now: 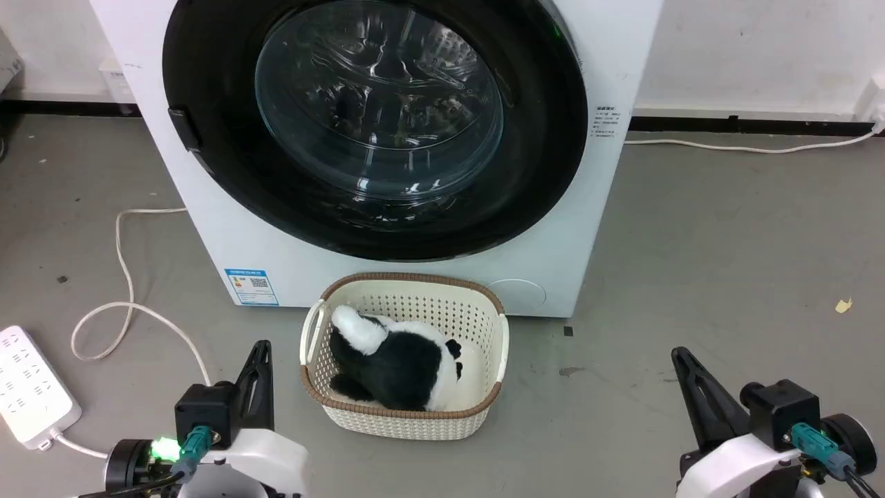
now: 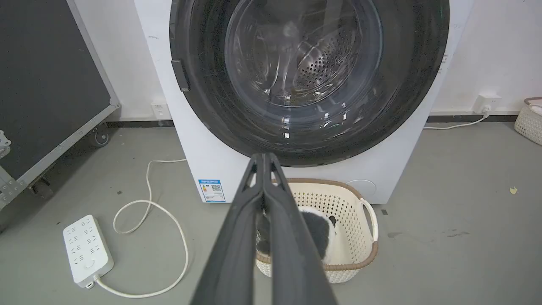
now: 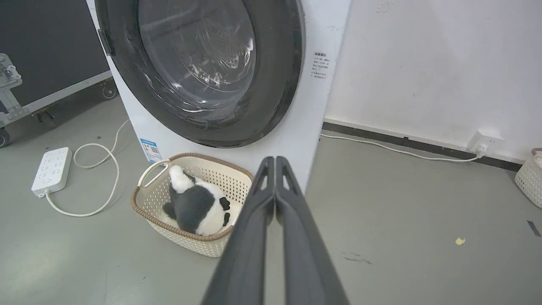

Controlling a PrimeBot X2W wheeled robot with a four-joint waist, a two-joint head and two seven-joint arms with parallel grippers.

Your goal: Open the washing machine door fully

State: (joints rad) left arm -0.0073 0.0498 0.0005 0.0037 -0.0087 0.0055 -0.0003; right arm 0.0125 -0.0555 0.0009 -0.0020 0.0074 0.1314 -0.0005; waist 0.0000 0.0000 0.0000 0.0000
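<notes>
The white washing machine stands on the floor straight ahead. Its round door, a glossy black rim around bulging clear glass, lies flat against the front, closed, with a small black handle tab on its left edge. The steel drum shows through the glass. My left gripper rests low at the lower left, shut and empty, well short of the door. My right gripper sits at the lower right, also shut and empty, with the door far ahead of it.
A cream basket holding a black-and-white plush toy sits on the floor right below the door. A white power strip and its looping cord lie at the left. A black wheeled case stands left of the machine.
</notes>
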